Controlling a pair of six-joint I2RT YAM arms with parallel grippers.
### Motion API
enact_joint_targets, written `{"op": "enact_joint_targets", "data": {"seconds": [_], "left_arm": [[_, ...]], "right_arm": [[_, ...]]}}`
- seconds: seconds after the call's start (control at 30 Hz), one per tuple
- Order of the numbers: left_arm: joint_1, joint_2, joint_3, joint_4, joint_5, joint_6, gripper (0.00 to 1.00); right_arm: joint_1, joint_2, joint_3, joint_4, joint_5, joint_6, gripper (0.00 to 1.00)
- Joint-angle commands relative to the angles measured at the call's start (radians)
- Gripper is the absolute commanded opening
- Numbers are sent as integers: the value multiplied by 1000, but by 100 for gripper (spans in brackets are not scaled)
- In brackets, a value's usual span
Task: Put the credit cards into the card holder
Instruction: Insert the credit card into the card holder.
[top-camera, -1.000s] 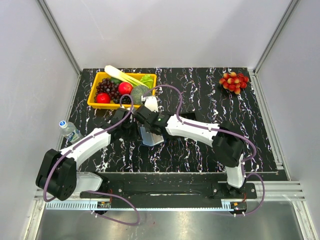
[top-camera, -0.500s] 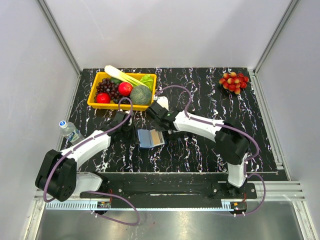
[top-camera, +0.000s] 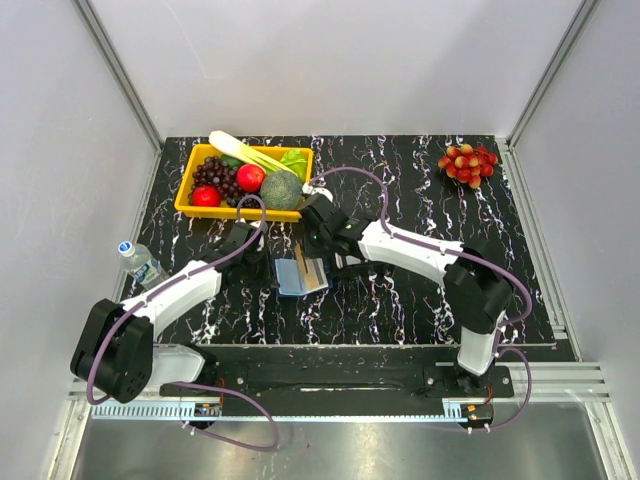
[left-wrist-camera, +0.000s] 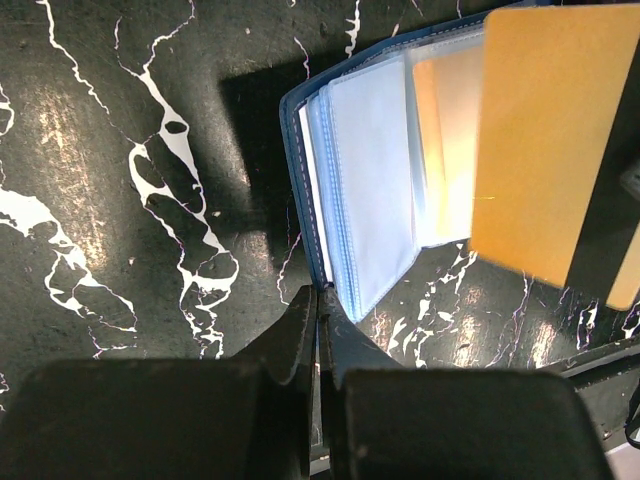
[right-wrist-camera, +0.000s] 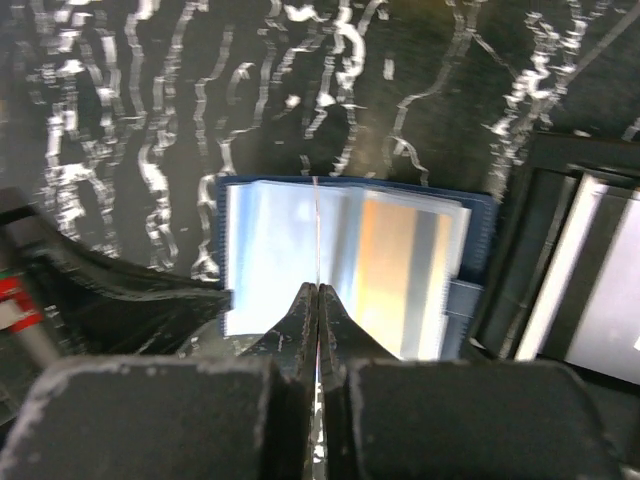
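Note:
The card holder (top-camera: 300, 281) lies open on the black marbled table, dark blue outside with light-blue clear sleeves (left-wrist-camera: 375, 190). My left gripper (left-wrist-camera: 322, 292) is shut on the near corner of its cover, at its left edge (top-camera: 268, 268). One orange credit card (right-wrist-camera: 400, 262) sits in a sleeve on the right page. My right gripper (right-wrist-camera: 317, 288) is shut on another orange credit card (left-wrist-camera: 550, 140), held upright over the middle of the holder and seen edge-on (right-wrist-camera: 316, 225) from its own wrist. From above, the right gripper (top-camera: 306, 257) hangs just above the holder.
A black tray (right-wrist-camera: 545, 230) with white and grey cards (right-wrist-camera: 600, 285) stands right of the holder. A yellow bin (top-camera: 190, 210) of fruit and vegetables is at the back left, a cluster of red fruit (top-camera: 468, 163) at the back right, a water bottle (top-camera: 140, 262) at the left edge.
The right arm has drawn back off the holder, and its gripper now holds the orange card upright over the open pages. The left gripper has stayed at the holder's left edge.

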Motion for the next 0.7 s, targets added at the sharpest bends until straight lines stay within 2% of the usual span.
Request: {"op": "enact_joint_targets", "data": {"seconds": [0.0,0.1,0.27,0.67], "left_arm": [[1,1,26,9,-23,13,0],[1,8,25,11,-30,15,0],[1,33,22,22,-36,9,0],[1,114,-1,54,-64,-22,0]], "right_arm": [[-46,-44,-52,119,-180,28,0],[-95,-41,-119,195,-296,73,0],[-142,-36,-236,308,-402,134,0],[-146,-17,-334,486,-444,207,0]]}}
